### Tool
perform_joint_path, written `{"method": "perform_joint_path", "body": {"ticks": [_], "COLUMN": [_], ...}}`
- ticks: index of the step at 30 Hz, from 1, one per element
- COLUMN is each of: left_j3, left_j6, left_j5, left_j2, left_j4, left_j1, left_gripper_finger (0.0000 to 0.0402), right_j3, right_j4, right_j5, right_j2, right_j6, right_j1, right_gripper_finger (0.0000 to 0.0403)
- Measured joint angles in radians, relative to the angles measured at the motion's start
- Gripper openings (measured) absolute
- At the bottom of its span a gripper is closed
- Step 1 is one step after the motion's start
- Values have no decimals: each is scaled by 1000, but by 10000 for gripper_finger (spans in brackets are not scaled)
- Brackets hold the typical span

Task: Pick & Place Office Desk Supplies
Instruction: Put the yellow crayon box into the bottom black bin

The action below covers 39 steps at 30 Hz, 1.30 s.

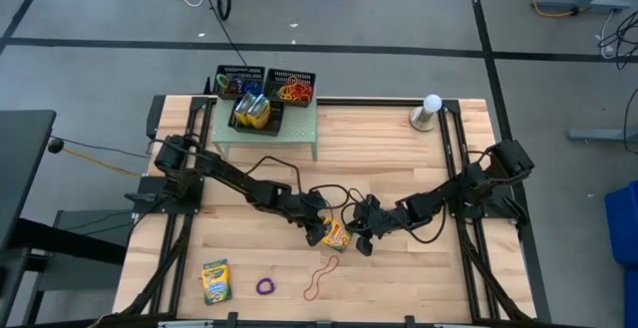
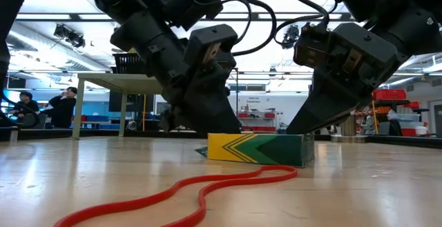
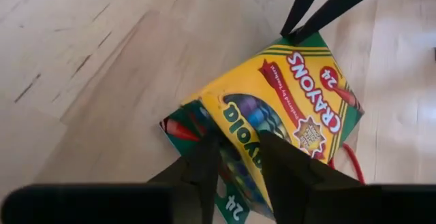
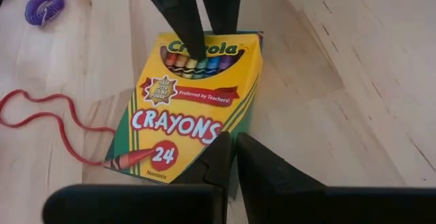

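A yellow-and-green crayon box (image 1: 337, 236) lies flat on the table's near middle, also in the low view (image 2: 255, 147). My left gripper (image 1: 319, 230) stands over its Crayola end, nearly shut on it. My right gripper (image 1: 361, 240) is shut at the opposite, "24" end. A second crayon box (image 1: 214, 281) lies flat near the front left. A purple coil band (image 1: 266, 287) and a red rubber band (image 1: 319, 278) lie flat on the wood near the front edge. My left gripper (image 3: 238, 159) comes down slanting from the table's left onto the box's Crayola end (image 4: 204, 50). One fingertip (image 4: 196, 52) sits on the printed face, the other at the end edge. The fingers hide what lies between them. The box stays flat on the table. My right gripper (image 4: 231, 152) comes down slanting from the table's right. Its shut fingertips (image 3: 294, 32) press against the edge of the box's "24" end (image 4: 228, 134). That end rests on the table (image 2: 300, 151).
On a small green table (image 1: 267, 134) at the far left stand black mesh trays (image 1: 239, 77) with rubber bands and crayon boxes. A white ball-topped stand (image 1: 430, 111) is at the far right. Bare wood lies right of the box. People show in the room behind (image 2: 65, 103).
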Motion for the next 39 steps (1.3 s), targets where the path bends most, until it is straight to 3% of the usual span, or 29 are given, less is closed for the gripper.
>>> {"method": "perform_joint_path", "body": {"ticks": [9,16,24,30,39], "left_j3": [-2,-5,-6,-6,-6], "left_j6": [163,330,499,564,575], "left_j5": [1,-79,-322,-427,-485], "left_j2": [-16,-49,-106,-111,-111], "left_j4": [-19,-51,-68,-53,-49], "left_j1": [-1,-21,-84,-129,-147], "left_gripper_finger": [9,4,3,2,2], "right_j3": [-2,-2,-1,-2,0], "right_j4": [-54,-140,5,88,379], "right_j5": [2,-32,-67,-66,-216], "right_j2": [-35,-99,-86,-37,140], "right_j6": [4,139,185,148,84], "right_j1": [5,-10,-17,-49,-80], "right_gripper_finger": [48,135,227,247,242]}}
